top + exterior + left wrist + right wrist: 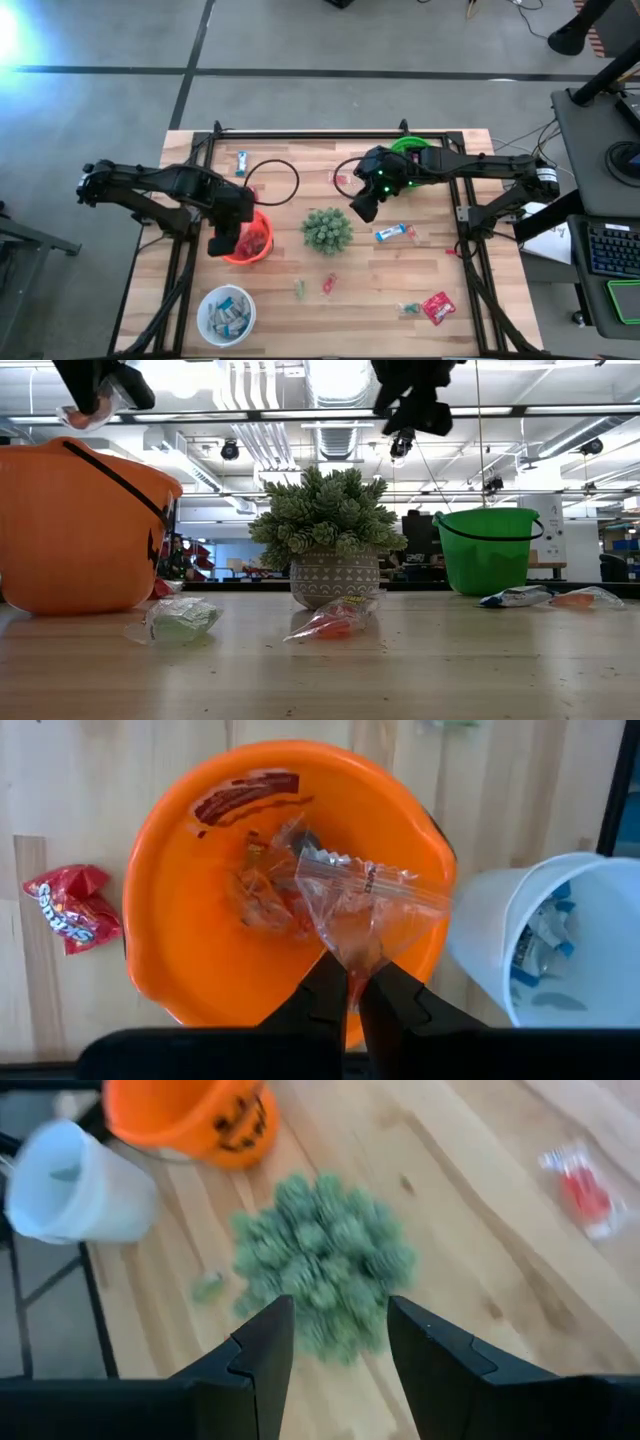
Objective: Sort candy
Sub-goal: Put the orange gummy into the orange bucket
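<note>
A clear-wrapped reddish candy hangs over the orange bucket, with my left gripper shut on it. More wrapped sweets lie on the bucket's bottom. My right gripper stands open in the air above the spiky green plant and touches nothing. Loose candy lies on the table: a blue-and-white bar, a red packet, a small green piece and a small red piece. My left gripper pinches the narrow end of the clear wrapper between its two fingertips. The fingers come from above and point down. The candy is lifted clear and its wide end spreads out below the fingers, over the orange bucket's opening.
A white bucket with blue-and-white bars stands near the front left. A green bucket sits at the back under the right arm. A red packet lies beside the orange bucket. Another bar lies at the back left.
</note>
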Controlling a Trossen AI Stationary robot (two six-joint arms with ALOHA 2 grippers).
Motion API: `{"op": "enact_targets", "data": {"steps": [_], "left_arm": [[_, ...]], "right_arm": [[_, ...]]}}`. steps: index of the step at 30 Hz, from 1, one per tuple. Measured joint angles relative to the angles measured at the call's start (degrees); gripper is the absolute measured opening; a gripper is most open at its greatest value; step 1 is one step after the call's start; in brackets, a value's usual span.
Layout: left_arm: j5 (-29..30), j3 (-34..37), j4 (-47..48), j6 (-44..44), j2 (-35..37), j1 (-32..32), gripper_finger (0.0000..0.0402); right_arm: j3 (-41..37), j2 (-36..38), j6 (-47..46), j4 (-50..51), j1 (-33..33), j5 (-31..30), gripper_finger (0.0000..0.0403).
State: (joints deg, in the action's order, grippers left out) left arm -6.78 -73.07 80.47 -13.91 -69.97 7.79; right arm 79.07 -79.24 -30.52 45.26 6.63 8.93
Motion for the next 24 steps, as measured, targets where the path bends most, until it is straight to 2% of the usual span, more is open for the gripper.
{"op": "enact_targets", "data": {"steps": [8,15,24], "left_arm": [[0.0,2.2,0.0,1.5,0.1,0.0,0.0039],[0.2,3.0,0.0,3.1,0.1,0.0,0.0088],[9.6,2.3,2.1,3.2,3.4,0.0,0.0113]], "right_arm": [[0.0,0.0,-4.2,9.2,0.0,0.0,0.0153],[0.0,0.0,-6.0,12.7,-0.7,0.0,0.0153],[0.0,0.0,-3.1,23.1,-2.4,0.5,0.0153]]}}
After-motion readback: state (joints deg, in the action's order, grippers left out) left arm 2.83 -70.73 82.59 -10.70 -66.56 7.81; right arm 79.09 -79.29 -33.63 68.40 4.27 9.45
